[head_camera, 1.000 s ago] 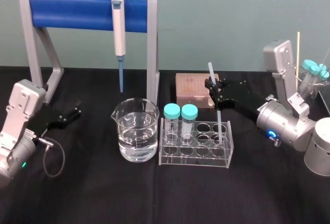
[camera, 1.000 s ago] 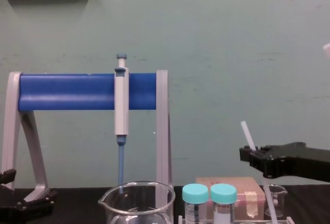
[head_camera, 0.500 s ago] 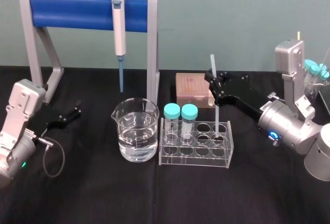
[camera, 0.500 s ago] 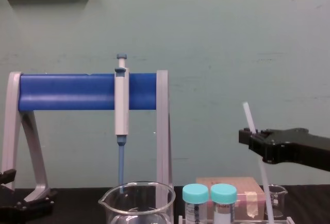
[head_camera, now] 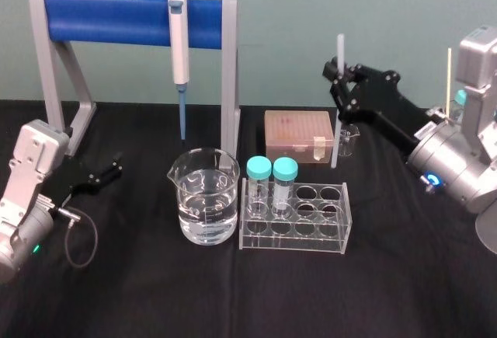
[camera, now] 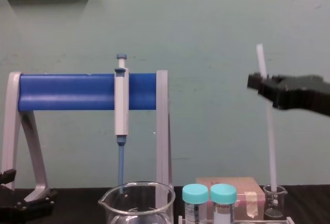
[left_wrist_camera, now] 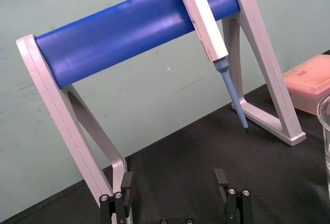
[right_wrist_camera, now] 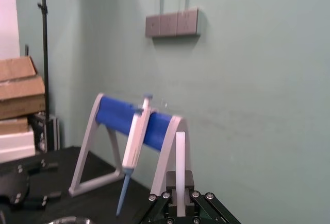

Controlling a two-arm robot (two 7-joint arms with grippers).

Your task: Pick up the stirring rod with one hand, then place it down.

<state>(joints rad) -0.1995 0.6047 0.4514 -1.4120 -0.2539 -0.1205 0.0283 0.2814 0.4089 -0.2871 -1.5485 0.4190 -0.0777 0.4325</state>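
The stirring rod (head_camera: pixel 337 105) is a thin white translucent stick, held nearly upright and lifted above the table. My right gripper (head_camera: pixel 342 81) is shut on its upper part, with a short length sticking out above the jaws. In the chest view the rod (camera: pixel 269 131) hangs down from the gripper (camera: pixel 261 83), and its lower tip sits about level with the rim of a small beaker (camera: pixel 274 201). The right wrist view shows the rod (right_wrist_camera: pixel 180 162) standing straight up between the fingers. My left gripper (head_camera: pixel 116 169) rests open on the table at the far left, its fingers (left_wrist_camera: pixel 221 178) spread wide apart.
A pipette (head_camera: pixel 179 43) hangs from a stand with a blue bar (head_camera: pixel 109 18) at the back left. A large beaker of water (head_camera: pixel 204 196) and a clear tube rack (head_camera: pixel 311 225) with two teal-capped tubes (head_camera: pixel 272 173) stand in the middle. A pink box (head_camera: pixel 297 134) lies behind the rack.
My right gripper has risen and swung back to the right with the rod in it. The rod's lower end has left the tube rack and now hangs by the small beaker. The left arm stayed still.
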